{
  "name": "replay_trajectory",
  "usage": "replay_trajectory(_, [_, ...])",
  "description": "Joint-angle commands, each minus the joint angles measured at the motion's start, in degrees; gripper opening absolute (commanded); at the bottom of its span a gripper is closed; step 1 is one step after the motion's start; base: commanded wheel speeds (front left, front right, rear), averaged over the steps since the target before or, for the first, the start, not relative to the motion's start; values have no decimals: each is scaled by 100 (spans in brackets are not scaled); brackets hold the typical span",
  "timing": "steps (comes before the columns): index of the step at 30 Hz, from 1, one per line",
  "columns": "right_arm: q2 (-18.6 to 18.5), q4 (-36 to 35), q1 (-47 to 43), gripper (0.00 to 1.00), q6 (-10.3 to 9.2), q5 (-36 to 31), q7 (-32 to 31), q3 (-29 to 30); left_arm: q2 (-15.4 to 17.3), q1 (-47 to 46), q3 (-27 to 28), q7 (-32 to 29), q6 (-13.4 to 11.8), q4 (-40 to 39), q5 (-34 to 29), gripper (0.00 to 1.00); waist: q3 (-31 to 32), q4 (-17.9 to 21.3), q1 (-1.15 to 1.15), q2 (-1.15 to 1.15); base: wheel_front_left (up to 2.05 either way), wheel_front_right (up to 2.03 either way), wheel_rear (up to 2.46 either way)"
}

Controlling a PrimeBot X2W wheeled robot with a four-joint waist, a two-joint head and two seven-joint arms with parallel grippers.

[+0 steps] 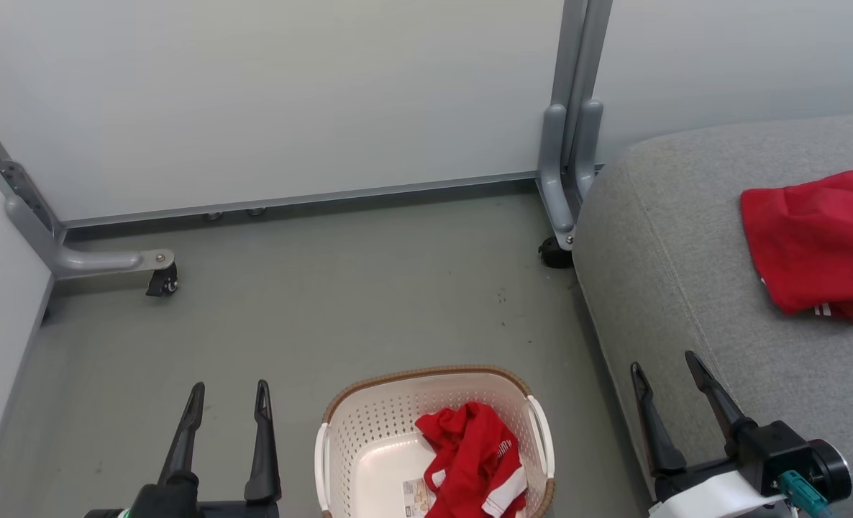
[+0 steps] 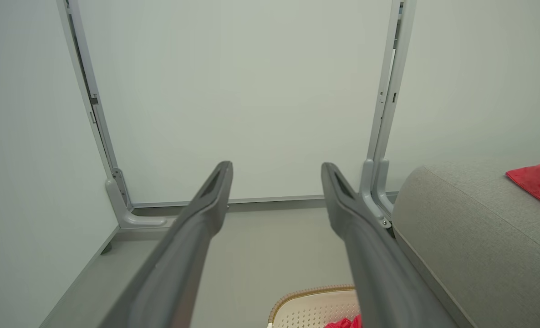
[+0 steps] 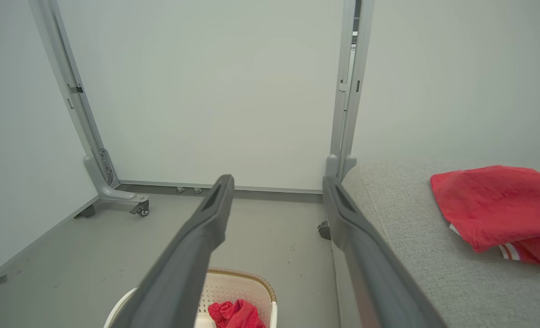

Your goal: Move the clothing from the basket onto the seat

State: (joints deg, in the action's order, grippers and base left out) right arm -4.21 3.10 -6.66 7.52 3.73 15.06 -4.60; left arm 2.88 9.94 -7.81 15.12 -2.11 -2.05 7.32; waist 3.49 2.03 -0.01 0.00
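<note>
L gripper (image 1: 229, 388) fingers apart, empty, over floor (image 1: 340, 302) | basket (image 1: 426, 374) just right of it, red garment (image 1: 473, 450) inside | R gripper (image 1: 664, 363) spread, empty, at seat (image 1: 685, 302) edge | 2nd red garment (image 1: 822, 241) on seat, far right, well apart from both grippers

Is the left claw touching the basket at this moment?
Apart. In the head view the left claw is open and empty at the lower left, and a strip of bare grey floor shows between its fingers and the rim of the basket.

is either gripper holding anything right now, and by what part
Nothing is held: the left gripper and the right gripper are both open and empty.
</note>
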Motion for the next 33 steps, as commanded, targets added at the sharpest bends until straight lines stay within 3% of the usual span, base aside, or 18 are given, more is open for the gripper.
replay_trajectory(1, [-2, -3, 53, 100, -6, -11, 17, -3, 3, 83, 17, 4, -18, -31, -28, 100, -15, 23, 1, 0, 0, 0, 0])
replay_trajectory(22, [-14, -25, -60, 100, -6, -120, 17, 102, 3, 134, -102, 4, 79, 331, 99, 100, -294, 154, 1, 0, 0, 0, 0])
replay_trajectory(26, [-3, -94, 21, 100, -6, -170, 17, 170, 3, 36, -276, 5, 350, 854, 220, 100, -584, 243, 1, 0, 0, 0, 0])
replay_trajectory(33, [9, -326, 533, 100, -6, -287, 17, 418, 65, -861, -404, 3, 706, 1678, -53, 100, -1646, 407, 1, 0, 0, 0, 0])
